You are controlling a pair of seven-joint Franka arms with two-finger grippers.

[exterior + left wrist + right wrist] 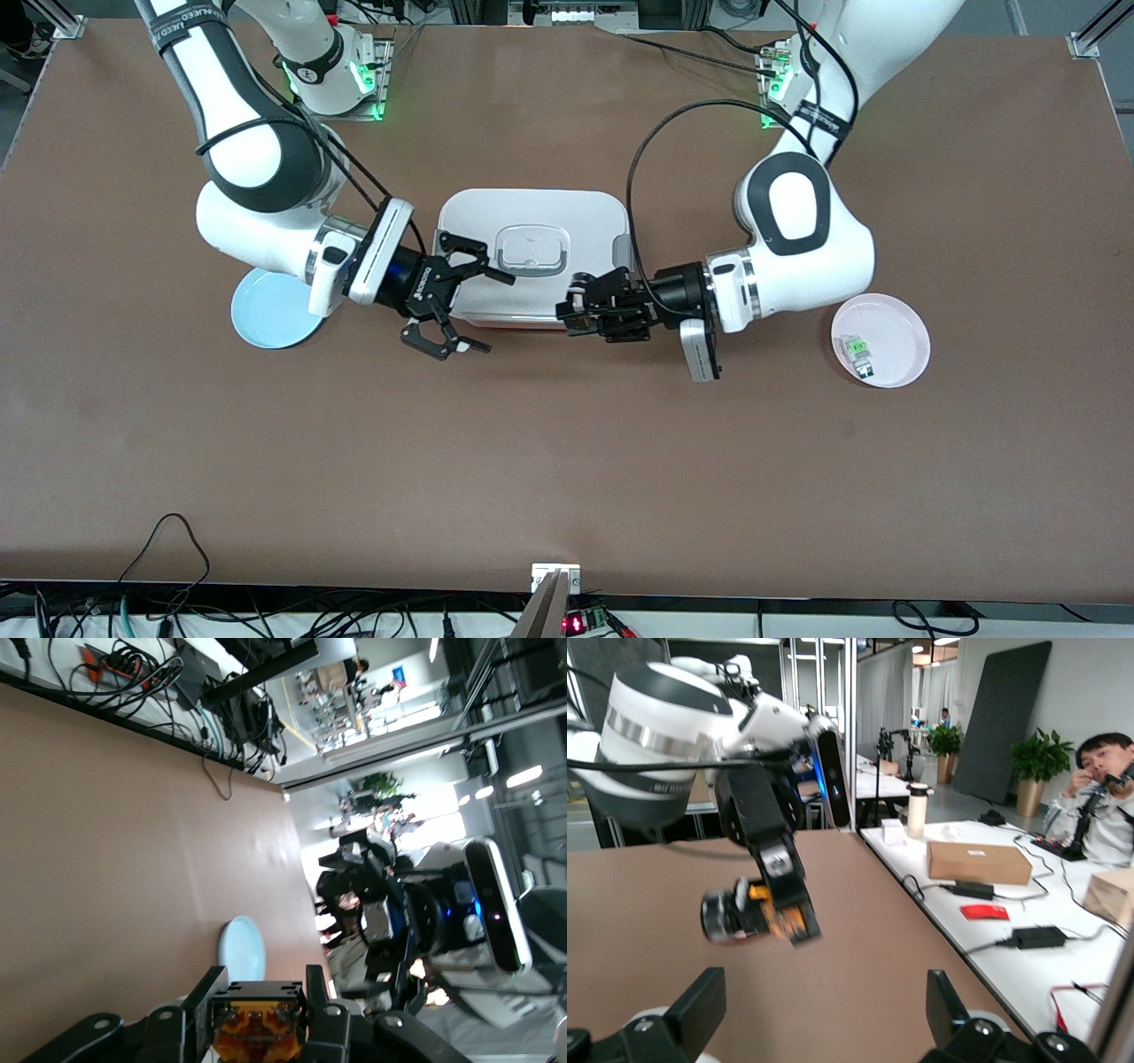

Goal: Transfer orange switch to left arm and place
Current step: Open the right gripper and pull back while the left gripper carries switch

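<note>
The orange switch [574,312] is clamped in my left gripper [569,310], held over the edge of the white box [478,217] that lies nearer the front camera. In the left wrist view the switch [257,1023] sits between the two fingers of my left gripper [263,985]. My right gripper [496,315] is open and empty, facing the left gripper over the same box edge, a short gap apart. In the right wrist view my right gripper [824,1003] has its fingers [700,1003] spread wide, and the switch [757,914] hangs ahead of them in the left gripper.
A pale blue plate [266,312] lies under the right arm, toward its end of the table. A pink plate [895,332] toward the left arm's end holds a small clear part with green marks [858,351]. Cables run along the table's near edge.
</note>
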